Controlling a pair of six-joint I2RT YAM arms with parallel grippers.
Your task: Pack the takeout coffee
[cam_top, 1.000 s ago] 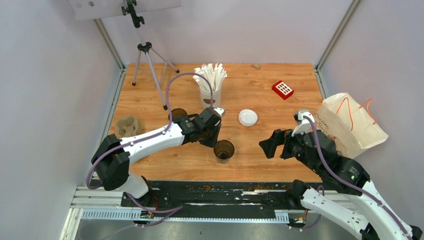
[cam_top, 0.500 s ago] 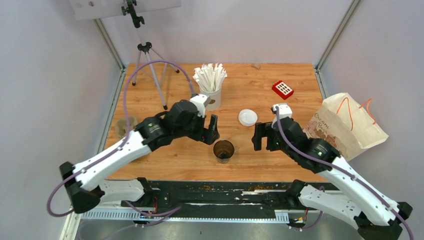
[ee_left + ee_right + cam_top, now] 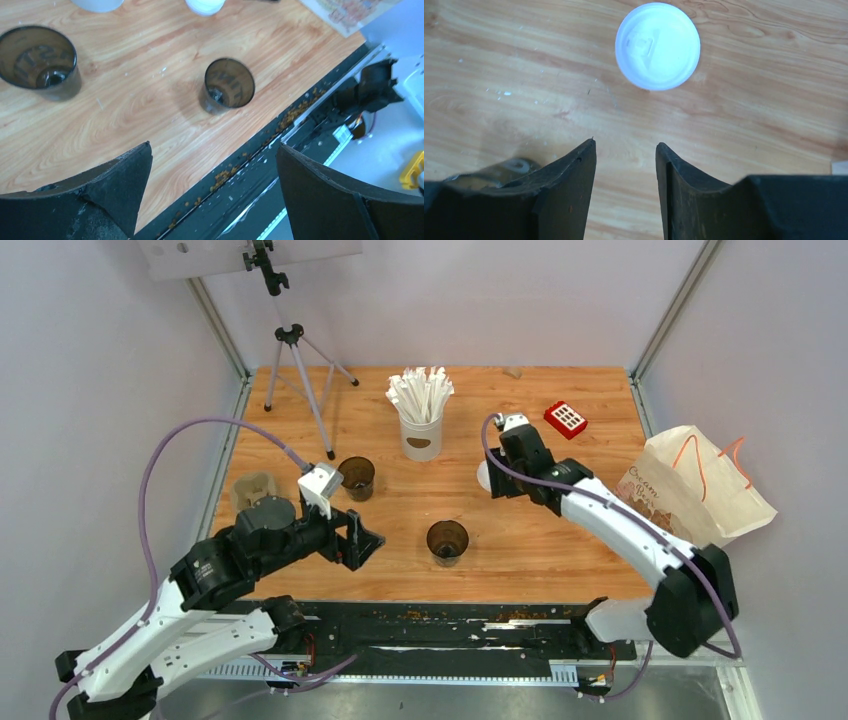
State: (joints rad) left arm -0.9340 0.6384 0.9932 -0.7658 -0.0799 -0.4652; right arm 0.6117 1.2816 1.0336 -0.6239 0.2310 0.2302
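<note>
Two dark brown cups stand open, without lids: one (image 3: 357,478) (image 3: 39,60) at the left, the other (image 3: 447,540) (image 3: 229,85) near the table's front edge. One round white lid (image 3: 480,475) (image 3: 657,46) lies flat on the wood, largely hidden in the top view by the right arm. My right gripper (image 3: 493,483) (image 3: 626,144) hangs well above and short of that lid, its jaws partly apart with bare wood between them. My left gripper (image 3: 362,540) (image 3: 214,146) stands wide open and empty, left of the front cup over the table's near edge.
A white cup of paper-wrapped sticks (image 3: 421,410) stands at the back centre. A beige pulp carrier (image 3: 253,490) sits at the left edge, a red block (image 3: 566,419) at the back right, a paper bag (image 3: 700,485) off the right side, a tripod (image 3: 300,370) at the back left.
My left gripper opened, left the front cup and drew back to the near left. My right arm swung forward over the white lid and its jaws narrowed.
</note>
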